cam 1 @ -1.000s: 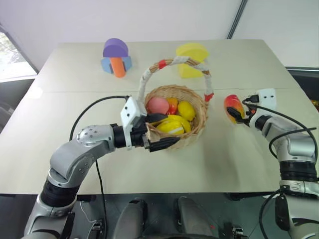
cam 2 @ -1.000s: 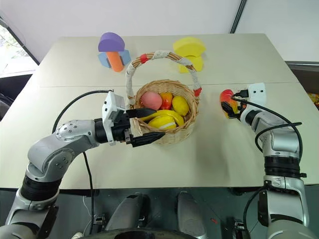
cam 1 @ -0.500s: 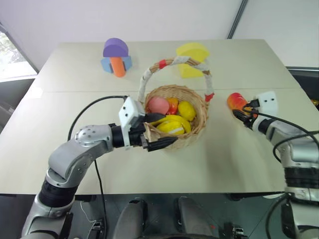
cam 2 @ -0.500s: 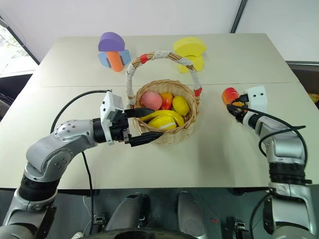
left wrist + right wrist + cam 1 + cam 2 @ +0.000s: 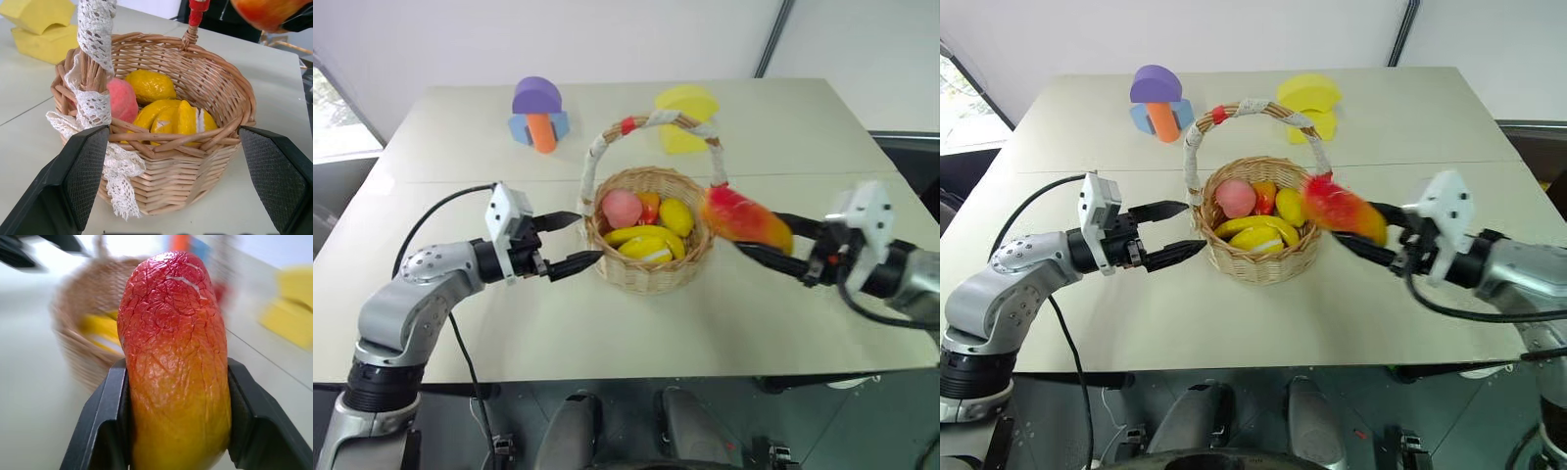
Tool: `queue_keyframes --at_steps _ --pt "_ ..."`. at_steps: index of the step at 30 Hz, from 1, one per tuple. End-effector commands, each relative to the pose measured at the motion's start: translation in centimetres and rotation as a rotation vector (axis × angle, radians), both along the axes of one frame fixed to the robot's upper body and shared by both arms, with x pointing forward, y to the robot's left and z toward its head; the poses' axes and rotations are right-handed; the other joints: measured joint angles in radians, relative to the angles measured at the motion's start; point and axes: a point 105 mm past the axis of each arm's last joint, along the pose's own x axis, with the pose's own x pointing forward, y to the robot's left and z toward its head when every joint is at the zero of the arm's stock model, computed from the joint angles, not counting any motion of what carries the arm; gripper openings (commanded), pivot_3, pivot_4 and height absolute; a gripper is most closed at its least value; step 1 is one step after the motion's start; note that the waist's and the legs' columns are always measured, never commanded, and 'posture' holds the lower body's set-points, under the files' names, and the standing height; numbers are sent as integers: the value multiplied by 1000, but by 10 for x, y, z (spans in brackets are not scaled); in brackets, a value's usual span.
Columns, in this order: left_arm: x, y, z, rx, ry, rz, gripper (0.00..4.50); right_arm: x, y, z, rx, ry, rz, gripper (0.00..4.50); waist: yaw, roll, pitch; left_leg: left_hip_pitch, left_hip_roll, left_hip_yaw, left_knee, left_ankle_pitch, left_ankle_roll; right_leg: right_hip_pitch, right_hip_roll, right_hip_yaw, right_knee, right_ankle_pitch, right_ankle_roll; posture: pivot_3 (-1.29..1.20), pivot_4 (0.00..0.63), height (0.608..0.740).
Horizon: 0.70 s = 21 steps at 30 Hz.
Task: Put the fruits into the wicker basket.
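1. The mango [image 5: 745, 219] is clamped between the two fingers of the right gripper [image 5: 759, 243] and is held above the table [image 5: 607, 333], just beside the rim of the wicker basket [image 5: 651, 269] on its right side.
2. The peach [image 5: 622, 209] is seen lying inside the basket among yellow toy fruits [image 5: 646, 245].
3. The left gripper [image 5: 570, 241] is spread wide and empty, its fingers set just at the basket's left side.

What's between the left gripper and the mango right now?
The wicker basket sits between the open left gripper and the mango, seen in both eye views.
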Motion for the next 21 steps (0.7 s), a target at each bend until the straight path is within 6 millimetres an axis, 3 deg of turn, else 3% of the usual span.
queue_keyframes --at_steps 1,3,6,7,10,11,15,19,21 --pt "-6 -5 11 -16 -56 -29 4500 26 26 -7 0 -18 -56 1708 2 0 0 -1 0 0 0 0 0 -1 0 0 0 0 0 0 150 740" --pt "-8 -7 11 -20 -54 -29 4500 44 34 -10 19 -5 -115 1708 4 0 0 -1 0 0 0 0 0 -2 -1 0 0 0 0 0 150 740" --pt "-11 -10 10 -24 -54 -29 4500 51 40 -12 23 8 -119 1708 13 0 0 -3 -1 -1 -1 0 -1 -4 -2 -1 0 0 0 0 150 740" --pt "-12 -11 10 -26 -54 -27 4500 51 41 -11 22 1 -114 2738 15 0 0 -4 -2 -2 0 0 -1 -4 -2 -1 0 0 0 0 150 740" --pt "-14 -11 10 -33 -52 -21 4500 48 43 -6 18 -33 -92 4160 13 0 0 -7 -3 -2 0 0 0 -5 -4 -2 -2 0 0 0 150 740" --pt "-15 -11 9 -34 -50 -18 4500 45 43 -2 14 -56 -72 4405 11 0 0 -7 -3 -2 0 0 0 -5 -4 -2 -3 0 0 0 150 740" --pt "-16 -11 9 -36 -46 -11 4500 16 44 9 29 -100 67 4405 9 0 0 -7 -2 -2 -1 0 0 -6 -3 -2 -3 0 0 0 150 740" --pt "-16 -11 9 -39 -43 -9 4500 -15 19 9 87 1 111 4405 12 0 0 -7 -2 -4 -1 -1 1 -4 -3 -3 -3 0 0 0 150 740" --pt "-16 -11 9 -40 -42 -11 4500 -12 3 6 91 13 36 4405 11 0 0 -7 -2 -3 0 -1 1 -3 -3 -3 -3 0 0 0 150 740"
